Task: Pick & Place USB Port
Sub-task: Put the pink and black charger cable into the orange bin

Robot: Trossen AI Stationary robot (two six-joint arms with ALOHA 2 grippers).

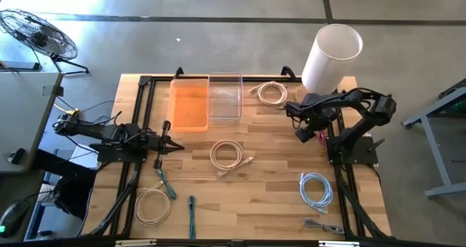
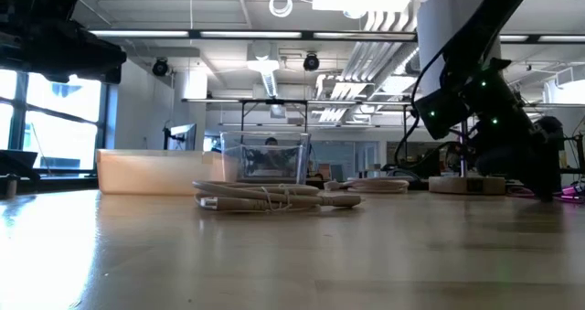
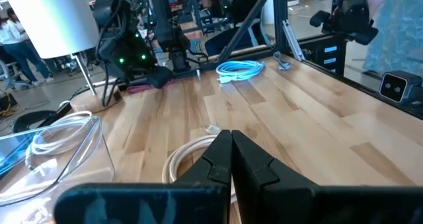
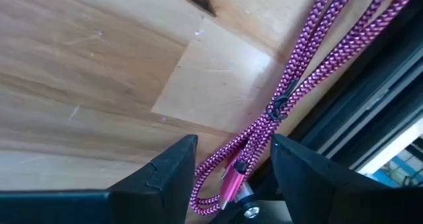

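A magenta braided USB cable (image 4: pixel 291 85) lies bundled on the wooden table beside the black frame rail, its pink metal plug (image 4: pixel 229 187) at the near end. The same cable (image 1: pixel 319 135) shows in the high view at the table's right, below my right gripper. My right gripper (image 4: pixel 232 145) (image 1: pixel 304 132) points steeply down over it, open, with one finger on either side of the cable strands and clear of them. My left gripper (image 1: pixel 177 146) (image 3: pixel 231 137) is shut, level and empty at the table's left.
An orange bin (image 1: pixel 188 105) and a clear bin (image 1: pixel 224 97) stand at the far edge, with a white cylinder (image 1: pixel 331 54) to their right. Cable coils lie about: white (image 1: pixel 227 156), white (image 1: pixel 271 92), blue (image 1: pixel 317 187), beige (image 1: pixel 151 205). Teal cables (image 1: pixel 166 185) lie near the front left.
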